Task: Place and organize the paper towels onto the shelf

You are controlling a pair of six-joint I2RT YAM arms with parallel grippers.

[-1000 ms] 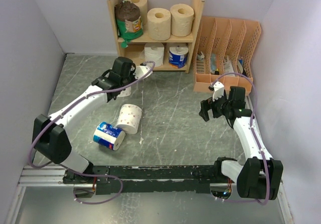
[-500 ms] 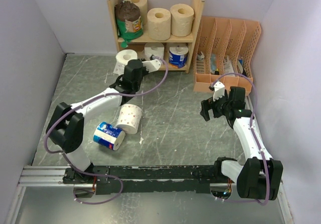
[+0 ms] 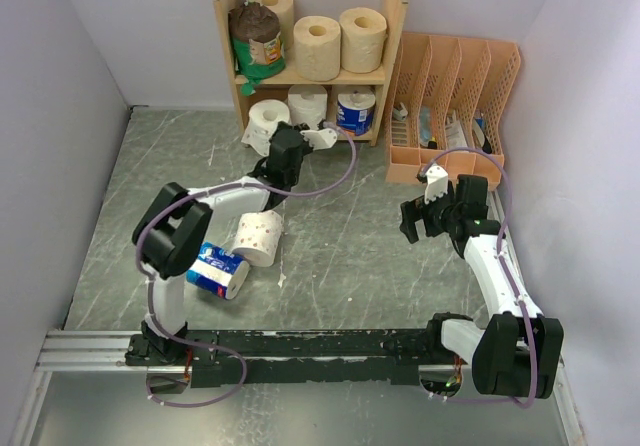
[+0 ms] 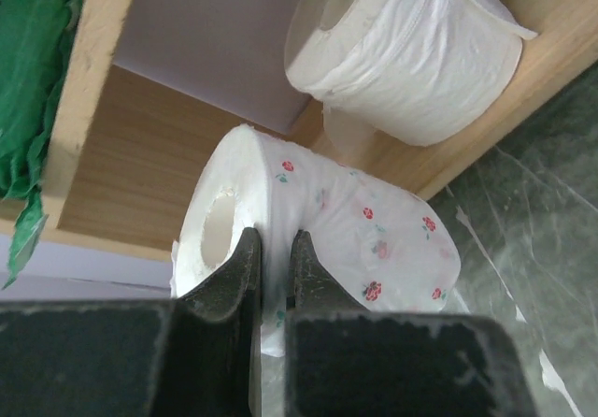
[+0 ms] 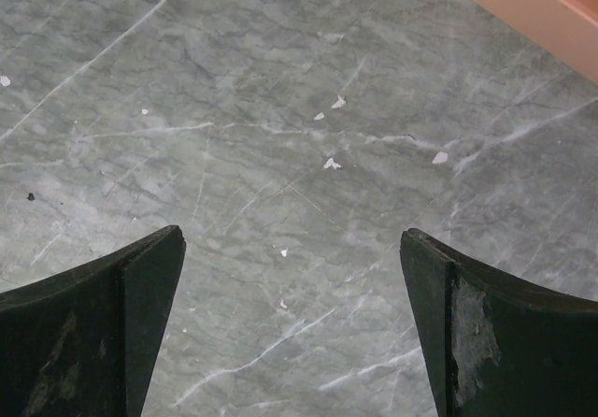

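Note:
My left gripper [image 3: 272, 138] is shut on a white flower-dotted roll [image 4: 322, 235], pinching its wall, and holds it at the lower-left opening of the wooden shelf [image 3: 392, 26]; the roll [image 3: 265, 121] also shows in the top view. The lower tier holds a white roll [image 3: 308, 104] [image 4: 411, 43] and a blue-wrapped roll [image 3: 355, 111]. The upper tier holds a green-and-brown wrapped roll [image 3: 258, 41] and three tan rolls [image 3: 317, 46]. On the floor lie a white dotted roll [image 3: 258, 236] and a blue-wrapped roll [image 3: 217, 270]. My right gripper [image 3: 422, 216] [image 5: 291, 328] is open and empty over bare floor.
A peach-orange slotted file organizer [image 3: 455, 106] with a few items stands right of the shelf. Grey walls close in on the left, back and right. The arms' base rail [image 3: 300, 344] runs along the near edge.
My left arm has swung right and toward the shelf, carrying the flower-dotted roll to the lower tier's left opening. The right arm has not moved.

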